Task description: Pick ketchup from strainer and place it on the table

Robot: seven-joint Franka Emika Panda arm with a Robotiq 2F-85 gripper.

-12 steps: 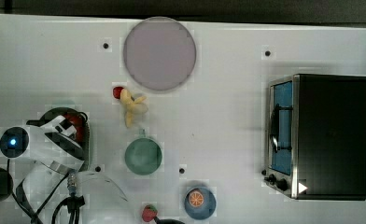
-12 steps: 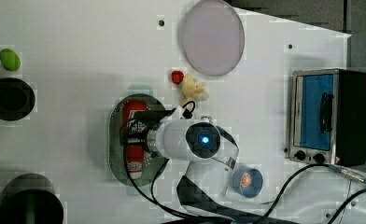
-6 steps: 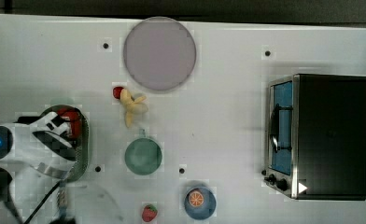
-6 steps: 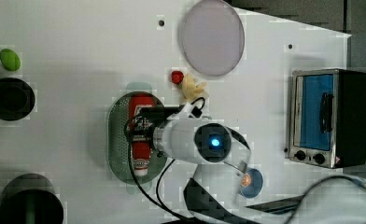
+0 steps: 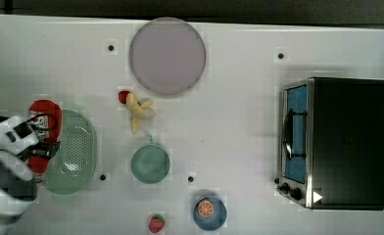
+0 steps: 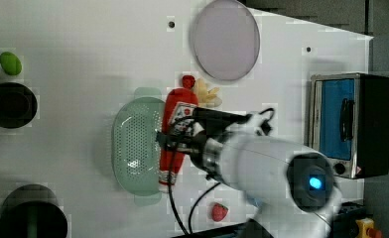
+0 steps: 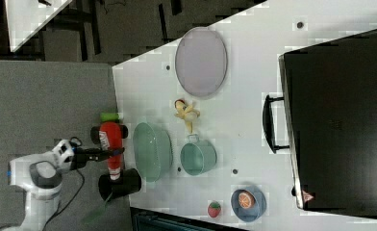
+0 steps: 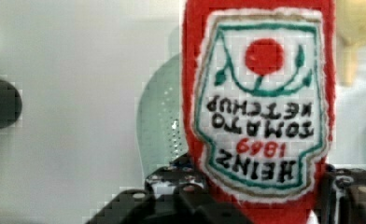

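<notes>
The ketchup (image 6: 175,134) is clamped across its labelled middle by the tool (image 6: 175,141), so the bottle is kept level. It is held lifted, high above the strainer (image 6: 133,144), whose perforated bottom is seen bare, not yet set on the surface (image 6: 83,49).

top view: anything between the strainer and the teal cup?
Nothing. In the top view the stretch of table between the strainer and the teal cup is bare white; a black dot sits just below that line.

Ketchup (image 8: 260,116) looks fuzzy (plush); strainer (image 5: 75,152) perforated plastic.
</notes>
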